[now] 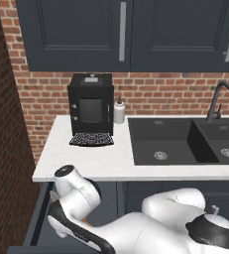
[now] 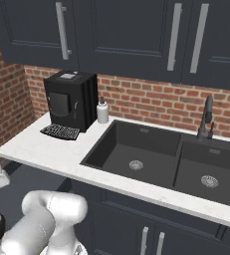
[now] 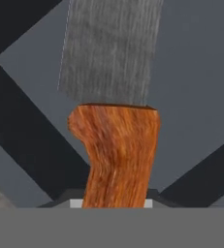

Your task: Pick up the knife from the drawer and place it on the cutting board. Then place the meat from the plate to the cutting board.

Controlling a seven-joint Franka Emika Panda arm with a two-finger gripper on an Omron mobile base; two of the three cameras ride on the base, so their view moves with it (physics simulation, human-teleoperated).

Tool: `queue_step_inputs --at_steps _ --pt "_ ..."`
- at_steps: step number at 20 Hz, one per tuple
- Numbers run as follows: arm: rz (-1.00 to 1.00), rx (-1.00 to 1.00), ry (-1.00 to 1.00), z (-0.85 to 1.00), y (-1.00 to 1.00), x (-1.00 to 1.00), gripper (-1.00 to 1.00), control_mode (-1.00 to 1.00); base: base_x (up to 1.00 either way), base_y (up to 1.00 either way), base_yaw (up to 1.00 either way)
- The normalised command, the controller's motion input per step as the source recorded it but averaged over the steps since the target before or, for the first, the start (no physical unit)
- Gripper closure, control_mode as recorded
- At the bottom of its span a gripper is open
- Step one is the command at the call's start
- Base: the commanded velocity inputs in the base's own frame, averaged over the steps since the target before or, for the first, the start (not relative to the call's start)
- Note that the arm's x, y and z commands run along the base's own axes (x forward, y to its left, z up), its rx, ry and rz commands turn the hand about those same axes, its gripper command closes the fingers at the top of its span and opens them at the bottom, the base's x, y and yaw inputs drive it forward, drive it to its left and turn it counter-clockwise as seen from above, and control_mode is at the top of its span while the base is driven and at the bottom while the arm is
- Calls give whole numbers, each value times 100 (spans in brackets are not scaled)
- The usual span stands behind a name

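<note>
Hand view puts the knife [image 3: 114, 145] right up against the lens: its orange handle rises from between the claw's tips at the bottom edge, and the grey blade runs up and out of the top. That closeness suggests the claw holds the handle, but the tips are barely visible beside it, so whether they press on it cannot be told. Behind the blade lie flat dark grey surfaces crossed by black bands, probably the drawer's floor and shadows.

From the left base view, the arm folds down low in front of the bench [image 1: 86, 163], its wrist sunk into the open drawer [image 1: 40, 218] at the lower left. A sliver of orange shows beneath the wrist there, and another at the left edge of the right base view; the arm's own white links cover the claw itself. The reach is low because the knife lies in the drawer, below bench level.

Farther back stand a black coffee machine [image 1: 90, 109], a soap bottle [image 1: 119, 111], the dark double sink [image 2: 136, 154] and its tap [image 2: 206, 119], under navy cabinets on a brick wall. Board, plate and meat cannot be made out, so the knife's carry is still ahead.
</note>
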Motion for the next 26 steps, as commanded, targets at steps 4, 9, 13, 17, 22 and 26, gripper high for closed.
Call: queue_step_inputs --at_steps 4,9,13,17,22,26 --pt "3 13 -31 100 -44 0 100 -100 0 0 0" --pt "-5 21 -26 100 -85 0 100 -100 0 0 0" --pt "-16 22 -11 90 -100 0 100 -100 0 0 0" --pt "-24 3 -3 49 -100 1 100 -100 0 0 0" --pt "-27 0 0 35 -100 11 100 -100 0 0 0" --pt "-24 0 5 10 -98 34 100 -100 0 0 0"
